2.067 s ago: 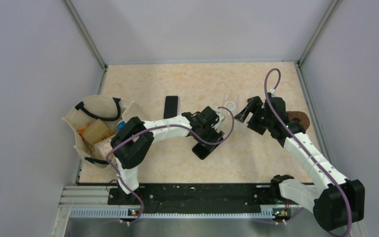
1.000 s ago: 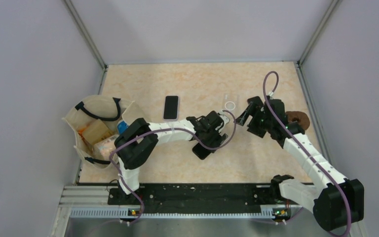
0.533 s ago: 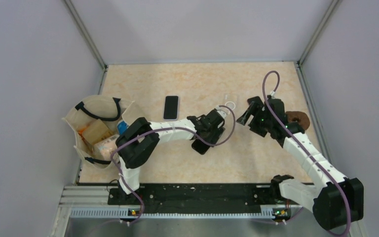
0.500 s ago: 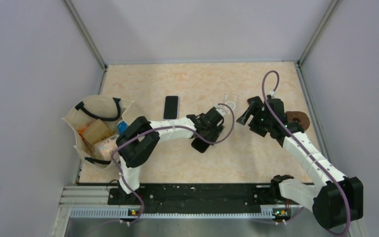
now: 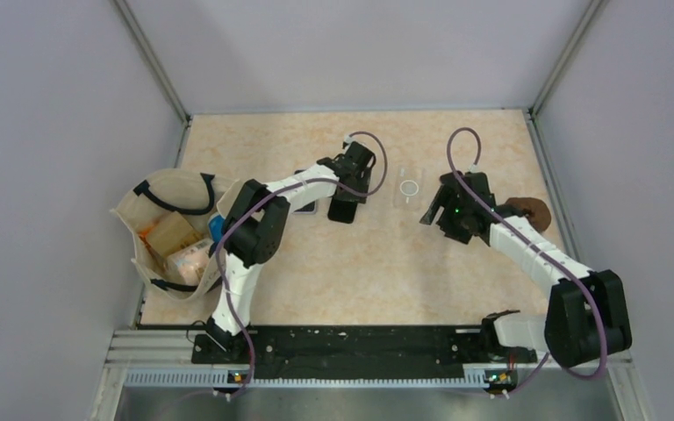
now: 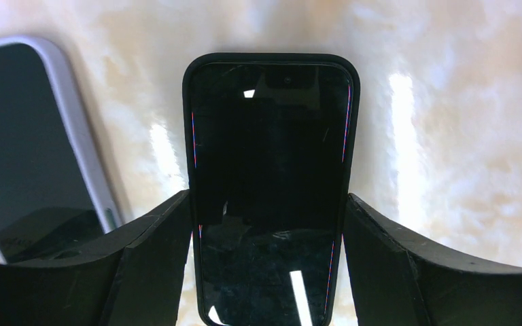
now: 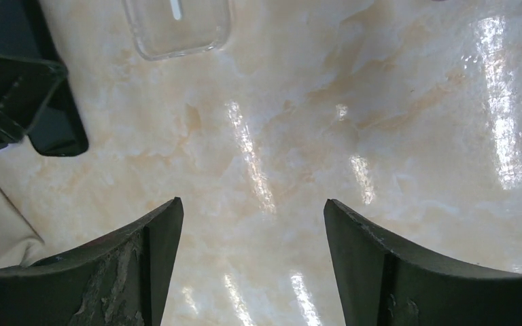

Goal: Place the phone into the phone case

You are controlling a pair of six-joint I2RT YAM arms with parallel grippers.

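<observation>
- Left gripper (image 6: 268, 224): jaws clamp the black phone (image 6: 270, 136) by its long edges, mid-table (image 5: 456, 272), toward the far edge.
- Clear phone case (image 5: 410, 187): flat, right of the phone, apart.
- Right gripper (image 7: 253, 217): jaws wide, nothing between them.

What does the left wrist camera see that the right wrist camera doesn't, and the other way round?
Only the left wrist: a second phone in a pale case, lying beside the black phone that the left hand clasps by its long sides. Only the right wrist: the clear phone case and the right hand, open and empty. Both: the black phone in the left hand, and the marbled table.
</observation>
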